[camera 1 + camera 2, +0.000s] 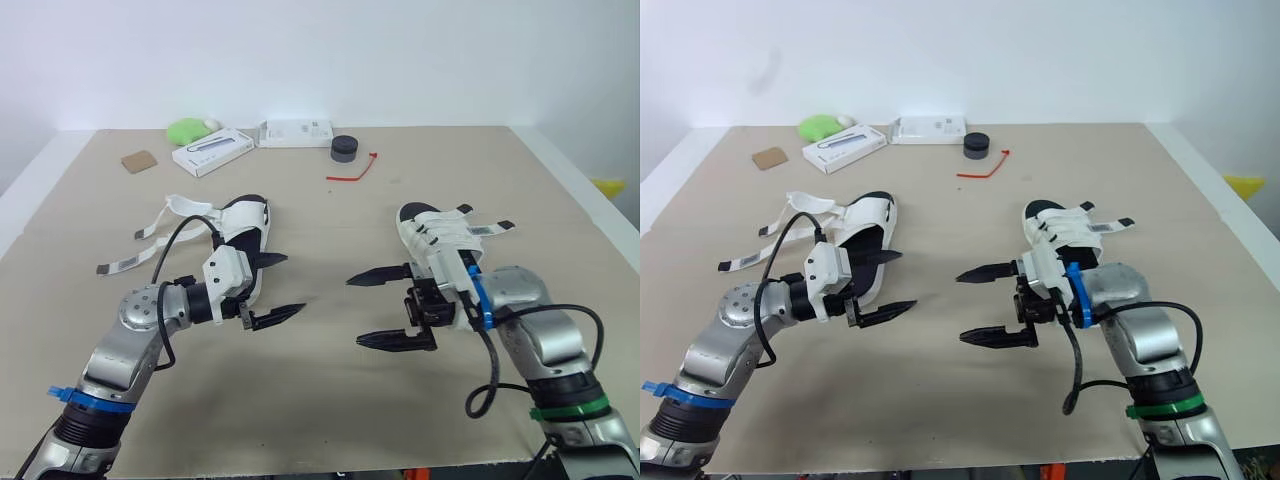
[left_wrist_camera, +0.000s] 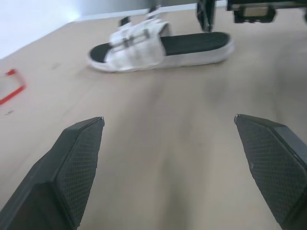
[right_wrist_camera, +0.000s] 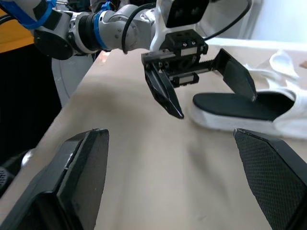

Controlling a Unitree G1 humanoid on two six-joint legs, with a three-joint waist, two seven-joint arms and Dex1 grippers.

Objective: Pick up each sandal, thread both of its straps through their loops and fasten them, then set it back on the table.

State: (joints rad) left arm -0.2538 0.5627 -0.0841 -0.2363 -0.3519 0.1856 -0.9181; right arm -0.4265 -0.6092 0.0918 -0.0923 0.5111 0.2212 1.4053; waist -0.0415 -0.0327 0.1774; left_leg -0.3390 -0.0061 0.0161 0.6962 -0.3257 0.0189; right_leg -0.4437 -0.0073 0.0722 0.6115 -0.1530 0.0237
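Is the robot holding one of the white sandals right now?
No, the left gripper and right gripper hang open and empty, while the left sandal and right sandal lie on the table.

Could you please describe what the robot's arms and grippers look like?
The left arm and right arm are silver-grey with looping black cables. The left wears a blue band, the right a blue band and a green band. The left gripper and right gripper each have two black, tapered, textured fingers.

The tan desk [image 1: 330, 225] has two white sandals on it. The left sandal [image 1: 245, 222] has loose straps. The right sandal [image 1: 430, 228] has its straps lying across it. Near the far edge lie a green lump [image 1: 188, 130], a long white box [image 1: 212, 151], a flat white box [image 1: 295, 132], a black round tub [image 1: 344, 149], a red tie [image 1: 352, 172] and a brown square [image 1: 140, 161].
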